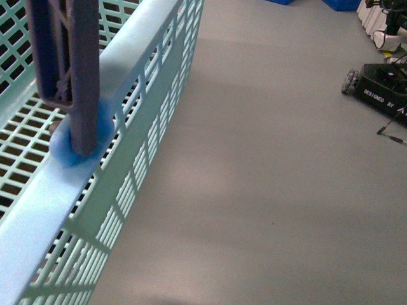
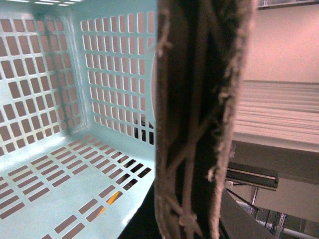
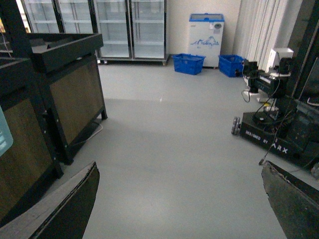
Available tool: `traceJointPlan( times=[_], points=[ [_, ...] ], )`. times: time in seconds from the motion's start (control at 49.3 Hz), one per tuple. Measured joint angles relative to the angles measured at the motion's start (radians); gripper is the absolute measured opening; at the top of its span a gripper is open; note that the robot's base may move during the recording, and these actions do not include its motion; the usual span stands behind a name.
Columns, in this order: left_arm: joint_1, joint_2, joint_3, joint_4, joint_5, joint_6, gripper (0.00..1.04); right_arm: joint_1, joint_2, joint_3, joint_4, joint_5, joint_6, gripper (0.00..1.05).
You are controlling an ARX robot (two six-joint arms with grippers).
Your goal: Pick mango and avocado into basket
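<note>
**Right gripper spread and empty; basket close on the left**

In the front view the basket (image 1: 137,70) fills the 9 o'clock side. Its pale turquoise rim runs from 7 o'clock up to 12 o'clock, and its lattice wall faces the grey floor (image 1: 267,165). One brown-grey handle (image 1: 67,63) stands upright at 10 o'clock, its foot set in a blurred blue pivot (image 1: 79,143) on the rim. At 2 o'clock, well apart from the basket, sits a black wheeled base (image 1: 381,86) lettered "DESIGNED BY".

The left wrist view looks into the basket, with slotted walls and bottom. The handle rises very close to the lens, its edges frayed. Dark fingers flank the handle's lower end. So the left gripper is clenched on the basket handle. Through one bottom slot shows a yellow-orange sliver (image 2: 113,198); what it is cannot be told.

The right wrist view shows the right gripper (image 3: 178,172) released. Its two dark fingers (image 3: 75,209) are spread wide, holding and touching nothing, with bare floor between them. Beyond stand dark panelled stands (image 3: 75,94), glass-door fridges (image 3: 114,25) and blue crates (image 3: 189,63).

Where the mango and the avocado lie cannot be told.
</note>
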Motion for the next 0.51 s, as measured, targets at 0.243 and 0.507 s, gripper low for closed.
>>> traceJointPlan(
  times=[0.243, 0.507],
  points=[
    [0.000, 0.000, 0.000, 0.000, 0.001, 0.000, 0.08, 0.000, 0.000, 0.000, 0.000, 0.000, 0.000, 0.97],
    [0.000, 0.000, 0.000, 0.000, 0.000, 0.000, 0.08, 0.000, 0.000, 0.000, 0.000, -0.001, 0.000, 0.97]
  ],
)
